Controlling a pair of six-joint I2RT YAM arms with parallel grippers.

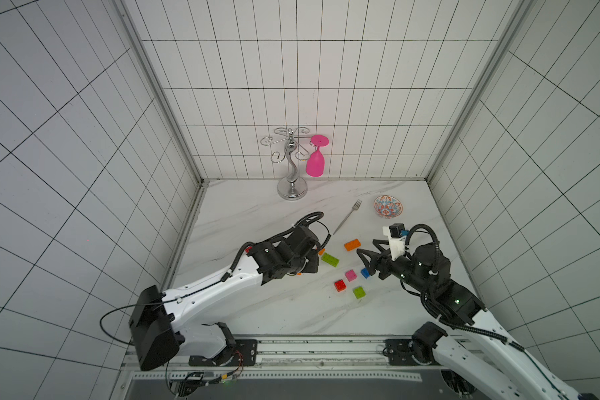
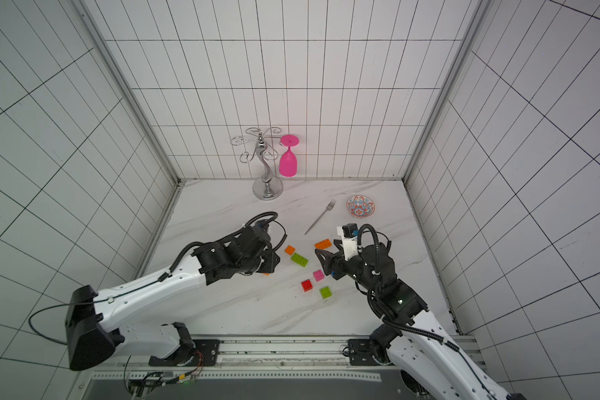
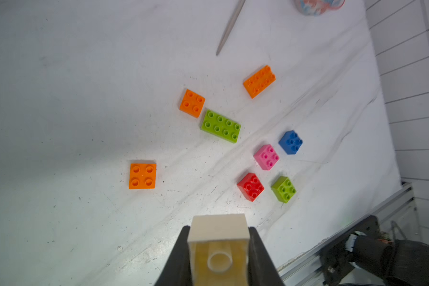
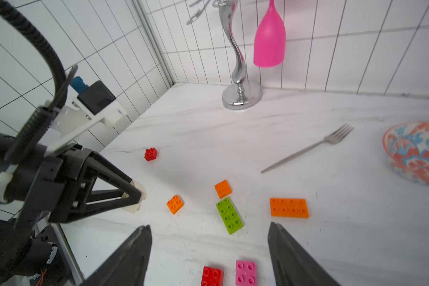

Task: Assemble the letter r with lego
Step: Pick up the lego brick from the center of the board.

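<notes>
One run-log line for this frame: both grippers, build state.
left gripper: shut on cream brick | right gripper: open, empty | other bricks: loose on table, none stacked

In both top views the left end effector point(image 3: 219, 229) and the cream brick point(image 3: 218, 248) it clamps are hidden under the wrist. The right end effector point(image 1: 365, 247) partly covers the blue brick point(image 1: 365, 273). The right wrist view crops the patterned bowl point(image 4: 406, 168), a red brick point(image 4: 212, 276) and the pink brick point(image 4: 245, 273).
</notes>
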